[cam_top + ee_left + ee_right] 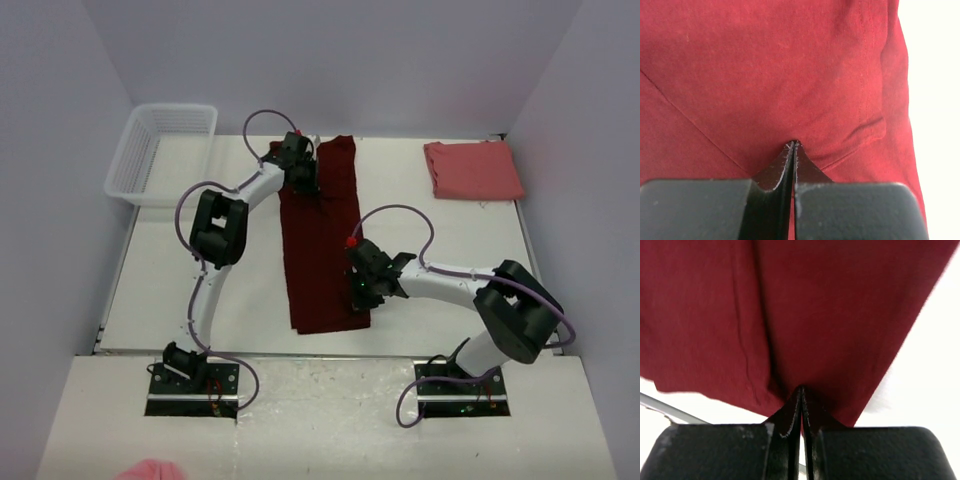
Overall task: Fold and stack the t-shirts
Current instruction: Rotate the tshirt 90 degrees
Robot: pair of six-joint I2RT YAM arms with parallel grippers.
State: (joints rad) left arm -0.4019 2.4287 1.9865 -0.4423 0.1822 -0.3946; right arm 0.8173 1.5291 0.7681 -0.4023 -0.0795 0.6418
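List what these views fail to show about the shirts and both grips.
- Top view: each wrist covers its own fingertips, hiding both pinches on the maroon t-shirt.
- Wrist views: cloth fills the frame beyond the left gripper and right gripper; edges cut off the shirt's outline.
- Top view: the salmon t-shirt has layers too small to count.
- Top view: a pink object is cut by the bottom edge.

Two t-shirts are on the one desk (150,290): one dark maroon t-shirt (315,265) at the centre of the frame and one salmon pink t-shirt (472,170) at the upper right. There is one white mesh basket (125,165) at the upper left, and two robot arms, the left arm (215,228) and the right arm (515,310), come up from the bottom edge.
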